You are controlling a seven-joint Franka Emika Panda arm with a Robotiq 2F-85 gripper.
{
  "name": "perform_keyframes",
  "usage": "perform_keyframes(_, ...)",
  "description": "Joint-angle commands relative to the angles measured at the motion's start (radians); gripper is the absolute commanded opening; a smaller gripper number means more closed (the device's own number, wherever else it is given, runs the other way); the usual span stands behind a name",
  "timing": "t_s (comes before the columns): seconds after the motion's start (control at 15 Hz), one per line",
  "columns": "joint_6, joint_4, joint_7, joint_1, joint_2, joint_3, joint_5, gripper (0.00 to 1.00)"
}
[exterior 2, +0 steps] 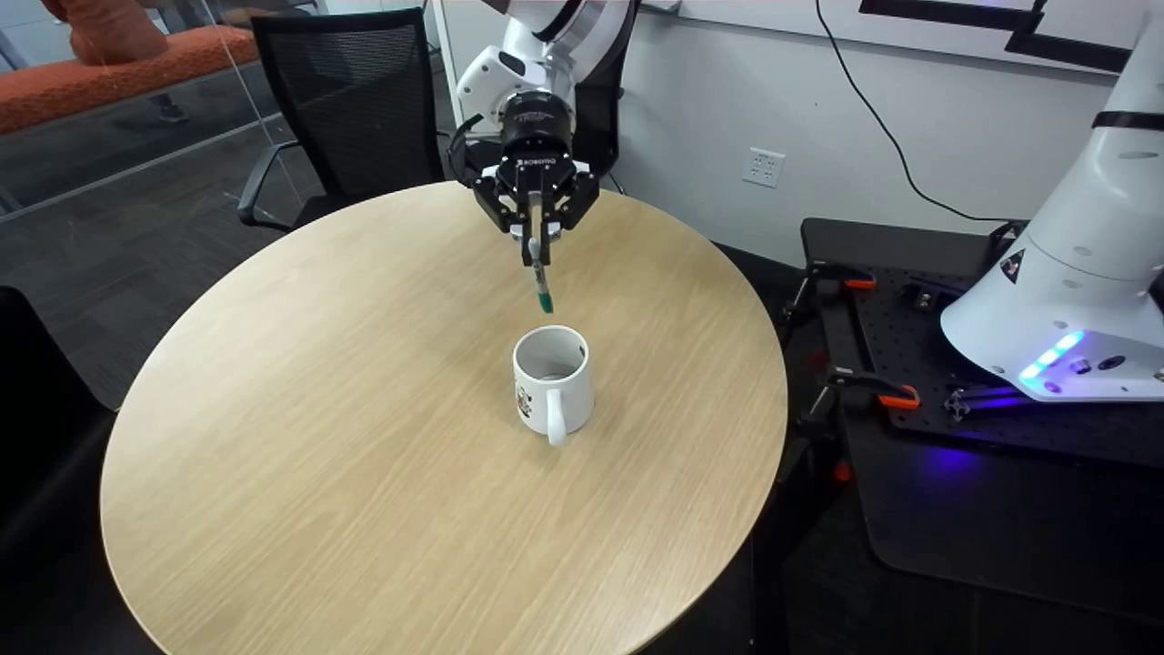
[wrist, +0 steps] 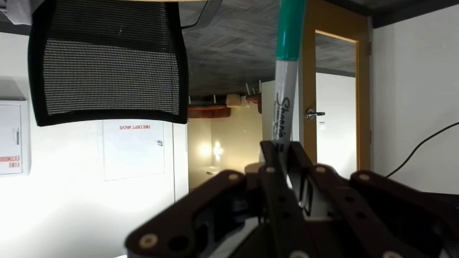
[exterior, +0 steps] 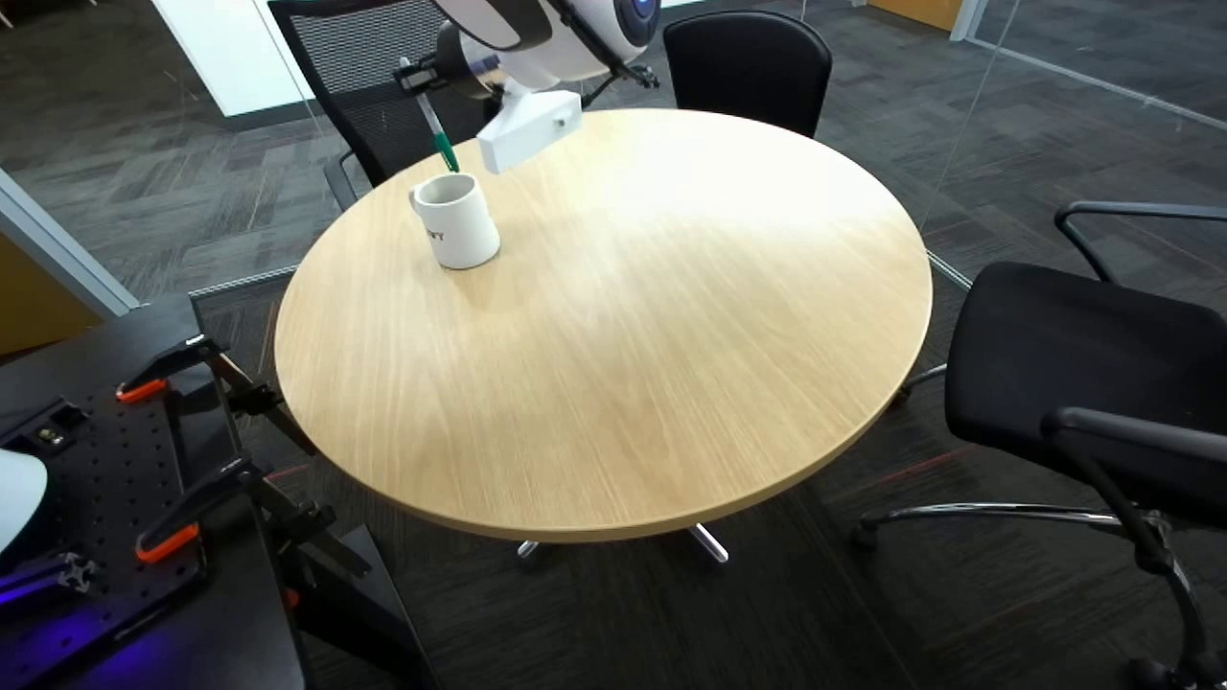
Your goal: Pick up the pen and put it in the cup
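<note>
Clamps (exterior: 196, 506), black with orange pads, are fixed along the edge of a flat black bench (exterior: 244, 623) that is turned toward a round table (exterior: 613, 383) topped in pale wood grain. Behind them, on a black perforated plate (exterior: 105, 479), a white rounded robot base (exterior 2: 1064, 309) with a lit blue strip is mounted, set in from the bench's rounded corner. Off the table's right edge, in an exterior view, a black office chair (exterior: 1083, 364) with armrests is placed. A white cylindrical ceramic mug (exterior: 465, 225) is stood upright between the table's middle and its far left edge, with its handle turned toward the left edge and lettering printed on its side. Near the mug, a thin pen (wrist: 285, 86) with a green cap and a pale grey barrel is held in the air, tilted, green end down; a gap is seen between cap and rim in an exterior view, and the pen is outside the mug. The barrel is gripped by a black two-fingered gripper (exterior 2: 536, 257), and in the wrist view both fingers (wrist: 300, 159) are clamped on it, from either side. The gripper is carried on a white arm (exterior: 556, 62) near the table's far edge. Beyond that edge, a black mesh-backed chair (exterior: 355, 86) is set to the left and a rounded black chair (exterior: 748, 72) farther right.
</note>
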Motion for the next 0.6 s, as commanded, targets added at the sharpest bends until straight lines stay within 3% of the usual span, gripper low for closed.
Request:
perform_keyframes(0.0,-0.053,0.056,0.037,0.019,0.041,-0.017,-0.004,0.03)
perform_keyframes(0.53,-0.11,0.131,0.057,0.038,0.134,-0.009,-0.011,0.03)
